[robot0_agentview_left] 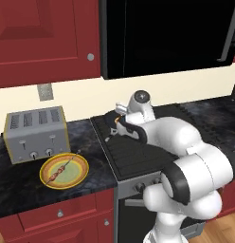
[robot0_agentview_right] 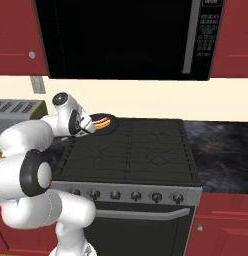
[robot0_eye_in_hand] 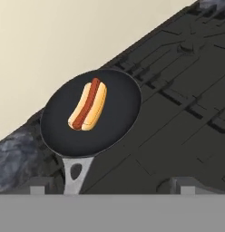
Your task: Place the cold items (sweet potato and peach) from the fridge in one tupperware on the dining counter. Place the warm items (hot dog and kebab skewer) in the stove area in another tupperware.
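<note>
Black stove (robot0_agentview_right: 146, 155) carries a pan (robot0_eye_in_hand: 114, 122) with hot dog (robot0_eye_in_hand: 88, 105).

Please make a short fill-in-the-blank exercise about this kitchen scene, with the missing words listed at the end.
1. The hot dog lies in a dark ____ on the stove.
2. The kebab skewer rests on a yellow ____ beside the toaster.
3. The gripper hovers near the pan handle with its fingers ____.

Missing words: pan; plate; open

Base views flank the stove (robot0_agentview_right: 131, 155), hand view close above
</note>
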Controlling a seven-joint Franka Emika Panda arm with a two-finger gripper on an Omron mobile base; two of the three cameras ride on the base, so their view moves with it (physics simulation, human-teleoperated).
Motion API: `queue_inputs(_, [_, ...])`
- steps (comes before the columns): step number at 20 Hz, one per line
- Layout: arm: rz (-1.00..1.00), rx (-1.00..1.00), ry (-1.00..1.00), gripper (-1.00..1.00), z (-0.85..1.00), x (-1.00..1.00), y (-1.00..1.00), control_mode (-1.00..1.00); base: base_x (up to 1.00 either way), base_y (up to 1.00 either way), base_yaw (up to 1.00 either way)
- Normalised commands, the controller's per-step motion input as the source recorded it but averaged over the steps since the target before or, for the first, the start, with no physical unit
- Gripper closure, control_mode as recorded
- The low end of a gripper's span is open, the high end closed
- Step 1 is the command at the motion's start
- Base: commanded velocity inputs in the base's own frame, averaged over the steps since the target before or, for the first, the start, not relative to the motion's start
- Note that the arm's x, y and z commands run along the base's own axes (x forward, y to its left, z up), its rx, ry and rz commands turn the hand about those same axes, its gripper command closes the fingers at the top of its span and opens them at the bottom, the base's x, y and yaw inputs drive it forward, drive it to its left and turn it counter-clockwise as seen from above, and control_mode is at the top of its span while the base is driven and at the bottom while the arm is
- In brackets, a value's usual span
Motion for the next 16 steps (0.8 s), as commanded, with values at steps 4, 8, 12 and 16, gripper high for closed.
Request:
queue_inputs(4, [0.0, 0.0, 0.1, -1.0, -0.27, 0.61, 0.0, -1.0, 0.0, 0.0, 0.0])
queue_inputs(8, [0.0, 0.0, 0.0, -1.0, -0.37, 0.54, 0.0, -1.0, 0.0, 0.0, 0.0])
queue_inputs(12, [0.0, 0.0, 0.0, -1.0, -0.39, 0.52, 0.0, -1.0, 0.0, 0.0, 0.0])
queue_inputs(16, [0.0, 0.0, 0.02, -1.0, -0.33, 0.53, 0.0, -1.0, 0.0, 0.0, 0.0])
